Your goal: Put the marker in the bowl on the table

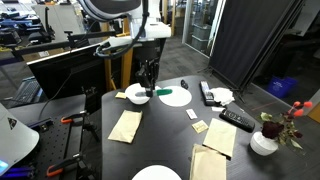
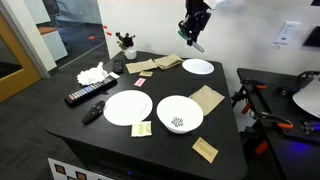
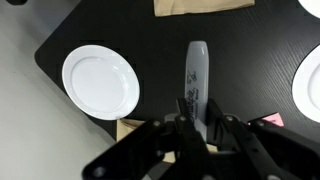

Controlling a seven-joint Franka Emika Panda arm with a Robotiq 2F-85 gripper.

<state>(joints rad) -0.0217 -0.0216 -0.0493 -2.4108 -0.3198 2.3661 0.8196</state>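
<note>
Wrist view, left side: a plate [image 3: 100, 82] sits on the table [image 3: 240, 60], close to its rounded corner. Across to the middle, and there's the marker [image 3: 194, 75], clamped in the gripper [image 3: 195, 122]. The fingers [image 3: 172, 130] squeeze its near end and the rest pokes out past the tips, over bare tabletop just right of the plate. Far right, a plate [image 3: 310, 85] clips the edge. In an exterior view the gripper [image 2: 193, 32] hangs well above the table.

One word I can actually read from here. The marker [image 3: 196, 75] has dark print on its barrel, and it says Sharpie.
</note>
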